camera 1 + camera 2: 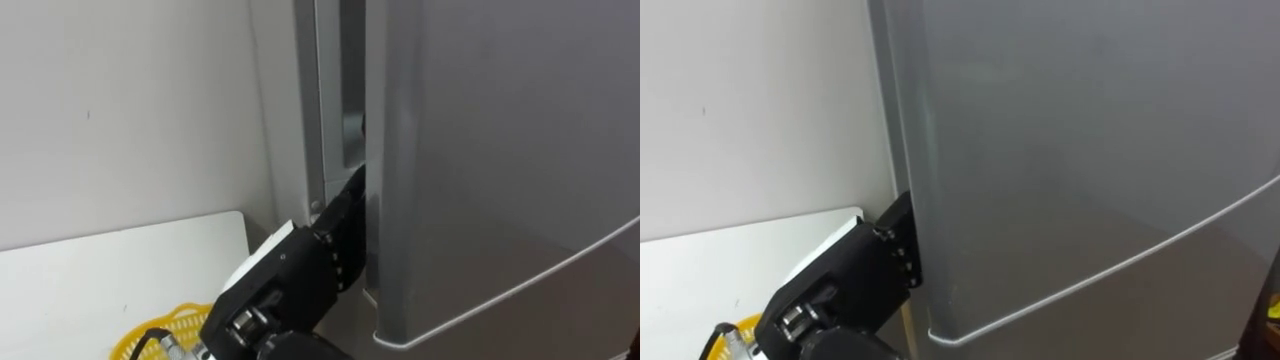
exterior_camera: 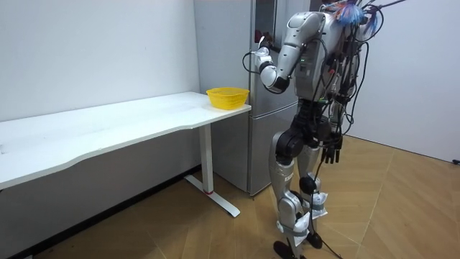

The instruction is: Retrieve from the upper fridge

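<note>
Grey upper fridge door [image 1: 500, 150] is being shown slightly ajar, w/ a dark gap along its left edge. Left hand [image 1: 325, 245] is being held at that gap; its fingers are being hidden behind the door edge, so the grip can't be told. Right hand [image 2: 332, 152] is being hung low by the hip, fingers loose & empty. Yellow basket [image 2: 227, 96] is being carried on the white table [image 2: 108, 129], at the end nearest the fridge.

Grey upper fridge door [image 1: 500, 150], seemingly slightly ajar
</note>
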### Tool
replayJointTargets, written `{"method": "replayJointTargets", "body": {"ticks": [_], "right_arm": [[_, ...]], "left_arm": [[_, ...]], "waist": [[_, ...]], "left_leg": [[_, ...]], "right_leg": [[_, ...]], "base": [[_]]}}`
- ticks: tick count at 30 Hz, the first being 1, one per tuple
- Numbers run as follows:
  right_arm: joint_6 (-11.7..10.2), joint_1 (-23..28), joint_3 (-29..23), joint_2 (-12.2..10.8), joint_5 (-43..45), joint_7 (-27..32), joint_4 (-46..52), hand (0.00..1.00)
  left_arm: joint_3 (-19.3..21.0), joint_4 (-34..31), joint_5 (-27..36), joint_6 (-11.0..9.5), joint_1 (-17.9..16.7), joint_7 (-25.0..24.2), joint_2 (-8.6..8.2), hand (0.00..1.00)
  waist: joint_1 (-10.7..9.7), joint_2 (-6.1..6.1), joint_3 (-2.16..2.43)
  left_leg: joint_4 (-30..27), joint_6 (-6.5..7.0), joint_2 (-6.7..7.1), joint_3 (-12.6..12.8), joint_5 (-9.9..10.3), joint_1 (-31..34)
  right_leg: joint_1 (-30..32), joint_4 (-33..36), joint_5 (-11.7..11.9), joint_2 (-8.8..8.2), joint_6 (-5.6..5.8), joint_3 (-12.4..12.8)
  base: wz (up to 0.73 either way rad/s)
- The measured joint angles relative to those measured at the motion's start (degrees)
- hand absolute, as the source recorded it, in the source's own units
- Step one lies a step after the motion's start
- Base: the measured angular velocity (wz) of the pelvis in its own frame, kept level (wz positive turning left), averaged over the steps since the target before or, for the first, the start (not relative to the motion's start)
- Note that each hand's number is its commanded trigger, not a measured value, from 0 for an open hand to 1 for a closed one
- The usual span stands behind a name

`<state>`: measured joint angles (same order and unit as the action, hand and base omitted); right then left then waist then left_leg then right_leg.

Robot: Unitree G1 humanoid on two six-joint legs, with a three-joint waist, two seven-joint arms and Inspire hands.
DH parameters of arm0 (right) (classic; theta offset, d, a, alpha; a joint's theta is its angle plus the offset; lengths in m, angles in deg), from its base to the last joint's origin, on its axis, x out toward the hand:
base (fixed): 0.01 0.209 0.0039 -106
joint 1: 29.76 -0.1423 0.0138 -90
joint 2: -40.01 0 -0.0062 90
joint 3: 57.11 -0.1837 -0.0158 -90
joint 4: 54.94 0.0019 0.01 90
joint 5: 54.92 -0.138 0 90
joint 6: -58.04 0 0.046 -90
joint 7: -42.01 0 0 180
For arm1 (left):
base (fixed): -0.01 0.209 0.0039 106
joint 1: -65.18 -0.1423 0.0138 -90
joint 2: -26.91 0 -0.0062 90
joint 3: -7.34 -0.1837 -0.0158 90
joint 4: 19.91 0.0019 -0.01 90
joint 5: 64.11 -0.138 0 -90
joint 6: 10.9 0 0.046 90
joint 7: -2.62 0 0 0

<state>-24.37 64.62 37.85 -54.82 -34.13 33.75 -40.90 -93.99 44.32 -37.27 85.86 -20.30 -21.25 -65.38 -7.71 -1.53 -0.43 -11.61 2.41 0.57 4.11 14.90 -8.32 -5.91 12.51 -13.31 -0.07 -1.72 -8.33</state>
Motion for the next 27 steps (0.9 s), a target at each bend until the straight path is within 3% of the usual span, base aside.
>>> {"method": "replayJointTargets", "body": {"ticks": [14, 20, 24, 27], "right_arm": [[-0.04, -0.25, -0.03, -0.09, 0.0, -0.52, 0.01, 0.0], [-0.06, -0.48, -0.84, -0.03, 0.05, -0.16, -0.25, 0.0], [-0.35, -0.47, -1.3, -0.01, -0.06, 0.4, -0.49, 0.0], [-0.68, -0.46, -1.75, 0.02, 0.0, 1.18, -0.79, 0.0]], "left_arm": [[-0.02, -0.01, 0.33, 0.01, 2.54, -2.24, 0.33, 0.0], [-0.01, -0.02, 0.45, 0.02, 2.64, -2.92, 0.35, 0.0], [-0.23, -0.02, 0.47, 0.01, 4.52, -3.04, 0.4, 0.0], [-0.25, -0.11, 0.47, -0.15, 4.71, -2.99, 1.11, 0.0]], "waist": [[-0.57, -0.46, 0.32], [-1.72, -0.75, 0.45], [-2.24, -1.4, 0.39], [-3.94, -1.72, 0.36]], "left_leg": [[-0.03, 0.0, -0.12, 0.59, 0.0, -0.19], [-0.12, 0.0, -0.25, 1.84, 0.0, -0.04], [-0.03, 0.0, -0.32, 3.32, 0.0, 0.16], [-0.02, 0.0, -0.3, 3.94, 0.0, 0.26]], "right_leg": [[-0.28, 0.21, 0.05, 0.06, -0.04, 0.48], [0.66, -0.1, 0.21, 0.25, -0.04, 1.2], [1.07, 0.09, 0.44, 0.34, 0.16, 2.19], [1.13, 0.01, 0.48, 0.27, 0.24, 2.38]], "base": [[-0.01], [-0.05], [-0.1], [-0.02]]}}
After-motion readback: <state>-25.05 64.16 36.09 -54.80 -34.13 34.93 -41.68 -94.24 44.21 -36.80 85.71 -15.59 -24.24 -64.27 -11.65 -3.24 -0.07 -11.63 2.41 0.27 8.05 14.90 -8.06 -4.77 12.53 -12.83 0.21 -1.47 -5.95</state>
